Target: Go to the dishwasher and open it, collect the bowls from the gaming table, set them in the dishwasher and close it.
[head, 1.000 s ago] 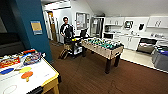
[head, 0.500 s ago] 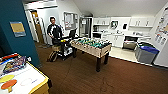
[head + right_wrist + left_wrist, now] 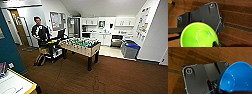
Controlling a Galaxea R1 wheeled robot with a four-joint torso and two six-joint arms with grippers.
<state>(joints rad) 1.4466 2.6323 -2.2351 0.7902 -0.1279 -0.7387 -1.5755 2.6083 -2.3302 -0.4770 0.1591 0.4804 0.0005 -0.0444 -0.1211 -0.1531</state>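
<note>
The blue bowl (image 3: pixel 238 77) hangs over the brown floor in the left wrist view, with my left gripper (image 3: pixel 226 91) shut on its rim. The light green bowl (image 3: pixel 199 35) is carried the same way, my right gripper (image 3: pixel 215 44) shut on its edge. A corner of the gaming table (image 3: pixel 15 83), white-topped with a yellow side, lies at the near left in the head view. The dishwasher (image 3: pixel 116 40), a steel unit under the far kitchen counter, is too small to tell whether its door is open.
A green-field football table (image 3: pixel 81 46) stands mid-room. A person (image 3: pixel 40 32) with a cart-like rig (image 3: pixel 51 51) is to its left. A blue-lidded bin (image 3: pixel 130 49) sits by the right wall near the kitchen. A teal wall (image 3: pixel 8 50) bounds the left.
The whole head view has swung to the right, so the gaming table has slid to the picture's left corner and the kitchen sits nearer the middle. Both bowls stay held.
</note>
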